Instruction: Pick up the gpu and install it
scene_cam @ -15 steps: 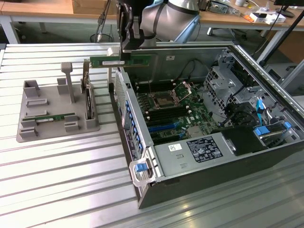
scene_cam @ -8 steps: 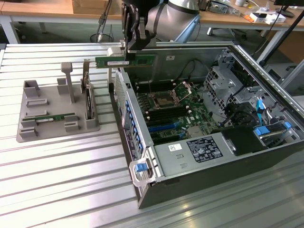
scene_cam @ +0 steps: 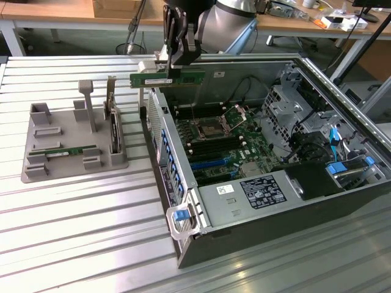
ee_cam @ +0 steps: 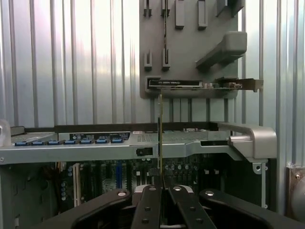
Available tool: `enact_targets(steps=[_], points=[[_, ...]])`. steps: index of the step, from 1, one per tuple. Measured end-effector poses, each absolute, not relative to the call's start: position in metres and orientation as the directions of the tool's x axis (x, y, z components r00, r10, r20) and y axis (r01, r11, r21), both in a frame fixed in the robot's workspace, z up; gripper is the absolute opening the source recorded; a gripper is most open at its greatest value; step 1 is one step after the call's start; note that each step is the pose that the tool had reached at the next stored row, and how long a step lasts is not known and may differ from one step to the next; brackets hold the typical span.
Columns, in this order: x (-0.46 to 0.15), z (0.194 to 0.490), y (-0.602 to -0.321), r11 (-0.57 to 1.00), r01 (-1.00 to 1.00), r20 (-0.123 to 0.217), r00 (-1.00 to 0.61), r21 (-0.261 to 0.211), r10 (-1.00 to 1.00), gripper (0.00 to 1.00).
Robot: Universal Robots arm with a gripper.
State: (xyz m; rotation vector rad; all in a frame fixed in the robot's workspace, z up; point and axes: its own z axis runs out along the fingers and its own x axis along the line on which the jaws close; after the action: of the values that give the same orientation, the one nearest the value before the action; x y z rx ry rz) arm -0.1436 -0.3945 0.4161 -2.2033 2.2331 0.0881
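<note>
Grey plastic makes up the holder (scene_cam: 36,166) at the nine o'clock side of the exterior view, resting on the ribbed aluminium table (scene_cam: 79,238). A second green stick (scene_cam: 70,151) lies flat in one of the holder's grooves. At twelve o'clock from that stick a grey post (scene_cam: 89,105) stands upright. Just at three o'clock of the post is a dark card (scene_cam: 113,131) with a metal bracket, standing on edge in the holder.

Further toward three o'clock, the black pincer (scene_cam: 177,60) hangs from the arm and is pinching a memory stick (scene_cam: 183,77) by its upper edge. The memory stick is held level in the air, clear of the table, with its white label (scene_cam: 159,80) facing the camera. It hovers over the near wall of the open computer case (scene_cam: 256,244), between the holder and the case's inside, at roughly eleven o'clock from the motherboard (scene_cam: 214,146).

In the wrist view the memory stick shows edge-on as a thin line. It rises from between the pincer (ee_cam: 161,188) fingers (ee_cam: 147,207), which are pressed against its two faces. Beyond it are the case's rail (ee_cam: 95,145), the holder (ee_cam: 190,52) and the dark card (ee_cam: 190,85).

The case lies on its side with the lid off. A blue latch (scene_cam: 179,215) sits at its six o'clock corner. A black sticker (scene_cam: 263,190) lies on a grey cover at four o'clock from the motherboard. More blue parts (scene_cam: 336,169) sit near the three o'clock end.
</note>
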Motion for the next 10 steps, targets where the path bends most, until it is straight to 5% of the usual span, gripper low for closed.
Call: enact_targets(steps=[10], points=[[-0.128, 0.414, -0.395, 0.013, -0.999, -0.041, -0.014, 0.038, -0.999, 0.12]])
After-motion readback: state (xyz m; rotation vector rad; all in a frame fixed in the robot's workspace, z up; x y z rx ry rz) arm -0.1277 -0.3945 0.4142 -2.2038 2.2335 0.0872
